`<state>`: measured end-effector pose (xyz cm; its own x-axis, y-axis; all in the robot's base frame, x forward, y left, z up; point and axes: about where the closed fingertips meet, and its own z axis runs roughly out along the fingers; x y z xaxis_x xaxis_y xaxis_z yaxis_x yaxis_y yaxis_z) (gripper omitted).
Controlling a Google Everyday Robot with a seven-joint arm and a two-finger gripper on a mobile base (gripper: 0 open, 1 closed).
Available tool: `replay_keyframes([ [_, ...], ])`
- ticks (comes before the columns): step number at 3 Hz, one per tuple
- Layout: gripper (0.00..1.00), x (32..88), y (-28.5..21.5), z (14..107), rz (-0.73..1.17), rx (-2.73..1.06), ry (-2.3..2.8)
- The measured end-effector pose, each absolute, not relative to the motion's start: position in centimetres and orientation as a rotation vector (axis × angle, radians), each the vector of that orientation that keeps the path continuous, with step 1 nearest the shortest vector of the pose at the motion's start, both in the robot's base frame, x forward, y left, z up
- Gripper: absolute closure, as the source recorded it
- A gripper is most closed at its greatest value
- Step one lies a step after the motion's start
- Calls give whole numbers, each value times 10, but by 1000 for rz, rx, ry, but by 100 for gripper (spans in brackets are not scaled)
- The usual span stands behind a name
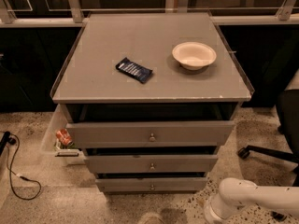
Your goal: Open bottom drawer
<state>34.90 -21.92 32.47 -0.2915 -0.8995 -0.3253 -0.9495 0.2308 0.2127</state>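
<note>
Approach step: the robot arm (254,197) is low at near right, its gripper hidden below view, fully open. Next, reach left to the bottom drawer (126,185) knob (152,187).

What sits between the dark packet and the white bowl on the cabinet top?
Bare gray top, in the camera view. The gripper is out of frame; only the arm shows, lower right.

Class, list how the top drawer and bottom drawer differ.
The top drawer looks widest; the bottom drawer looks narrowest. The top drawer sits just under the tabletop; the bottom drawer sits nearest the floor. Both have flat gray fronts with a small round knob. The gripper is out of view; only the arm shows, lower right.
</note>
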Motion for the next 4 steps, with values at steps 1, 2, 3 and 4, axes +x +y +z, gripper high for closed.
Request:
replay_keyframes([
  [1,0,349,-219,325,563,-1783,2356],
  [2,0,351,-220,317,577,-1771,2315],
  [3,0,374,-223,289,540,-1712,2225],
  [4,0,401,-218,268,451,-1657,2128],
])
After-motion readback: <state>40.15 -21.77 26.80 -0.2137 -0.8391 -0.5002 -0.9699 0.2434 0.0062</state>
